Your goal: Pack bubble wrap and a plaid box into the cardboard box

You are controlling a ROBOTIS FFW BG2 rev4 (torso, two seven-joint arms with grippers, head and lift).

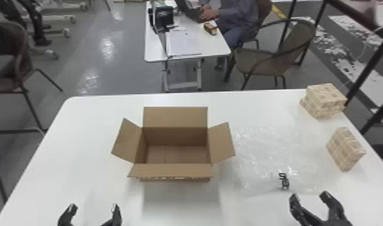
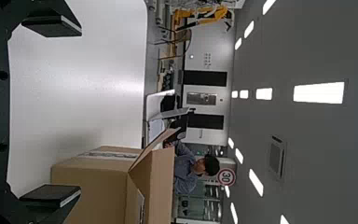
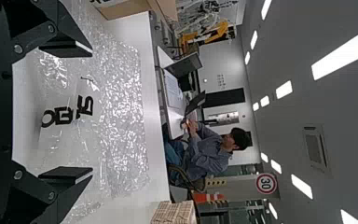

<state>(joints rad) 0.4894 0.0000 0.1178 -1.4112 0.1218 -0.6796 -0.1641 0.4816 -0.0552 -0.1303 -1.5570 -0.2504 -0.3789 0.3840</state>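
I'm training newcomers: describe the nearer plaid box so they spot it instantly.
On the white table, go right from the open cardboard box, across the bubble wrap. The beige plaid box sits near the right edge, slimmer and nearer than the plaid stack at the far corner.

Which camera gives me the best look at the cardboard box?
The head view: the cardboard box is whole there, flaps spread, its inside visible to the bottom. The left wrist view gives its outer sides and some flaps, cut off by the frame; the right wrist view, a part at the edge.
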